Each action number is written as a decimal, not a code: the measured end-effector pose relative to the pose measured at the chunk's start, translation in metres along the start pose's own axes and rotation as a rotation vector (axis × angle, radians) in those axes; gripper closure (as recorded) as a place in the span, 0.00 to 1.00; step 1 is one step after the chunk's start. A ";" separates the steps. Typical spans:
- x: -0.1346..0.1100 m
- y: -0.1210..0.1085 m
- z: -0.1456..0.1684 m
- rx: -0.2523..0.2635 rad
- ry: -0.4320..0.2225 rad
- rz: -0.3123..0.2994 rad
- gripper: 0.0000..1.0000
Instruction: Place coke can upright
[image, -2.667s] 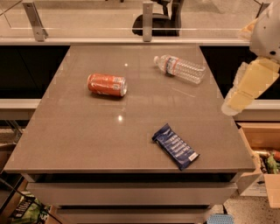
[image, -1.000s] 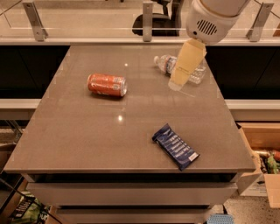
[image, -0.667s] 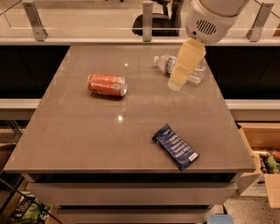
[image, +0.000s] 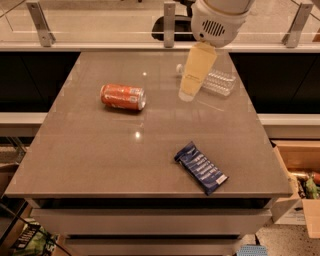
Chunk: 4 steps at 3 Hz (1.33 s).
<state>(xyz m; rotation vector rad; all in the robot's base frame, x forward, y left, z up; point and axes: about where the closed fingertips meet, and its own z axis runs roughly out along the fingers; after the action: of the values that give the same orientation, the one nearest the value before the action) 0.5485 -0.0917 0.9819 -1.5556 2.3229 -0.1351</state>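
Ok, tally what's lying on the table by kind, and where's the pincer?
Cans: 1, the coke can, on its side.
Bottles: 1, the water bottle, lying down.
Wrapped bars: 1, the blue snack bar.
Total: 3.
The pincer hangs over the table's far side, in front of the water bottle.

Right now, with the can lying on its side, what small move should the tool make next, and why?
Probably move the tool across and down toward the can. The can lies on its side, untouched, while the tool hangs apart from it, in front of the bottle.
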 end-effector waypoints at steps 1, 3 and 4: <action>-0.017 0.006 0.014 -0.032 0.014 -0.029 0.00; -0.050 0.012 0.052 -0.097 0.002 -0.048 0.00; -0.066 0.014 0.069 -0.119 -0.009 -0.052 0.00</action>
<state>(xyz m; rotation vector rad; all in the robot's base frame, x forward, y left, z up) 0.5815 -0.0182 0.9283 -1.6697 2.3230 -0.0025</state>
